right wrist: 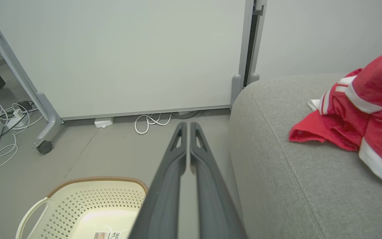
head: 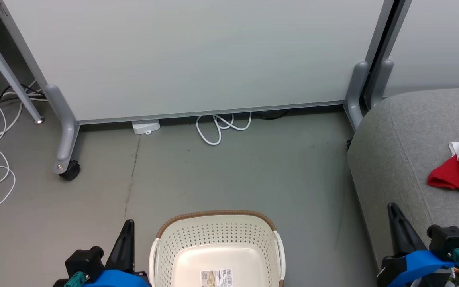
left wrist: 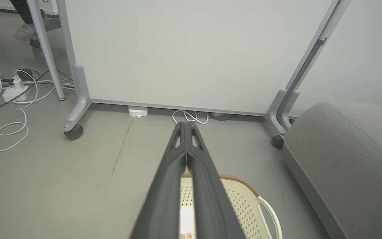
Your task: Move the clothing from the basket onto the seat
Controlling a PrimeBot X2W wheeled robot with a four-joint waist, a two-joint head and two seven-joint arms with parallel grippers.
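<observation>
Both pinched together, empty: left gripper (left wrist: 186, 123); right gripper (right wrist: 188, 123); clothing (right wrist: 360, 113) on seat (right wrist: 277, 172).

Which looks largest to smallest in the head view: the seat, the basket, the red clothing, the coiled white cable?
1. seat
2. basket, cut by the bottom edge
3. clothing, partly past the right edge, so its true size is unsure
4. coiled white cable

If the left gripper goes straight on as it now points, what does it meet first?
Depth unclear: perhaps the partition panel, perhaps the coiled white cable on the floor under it; the shut jaws of the left gripper point that way.
</observation>
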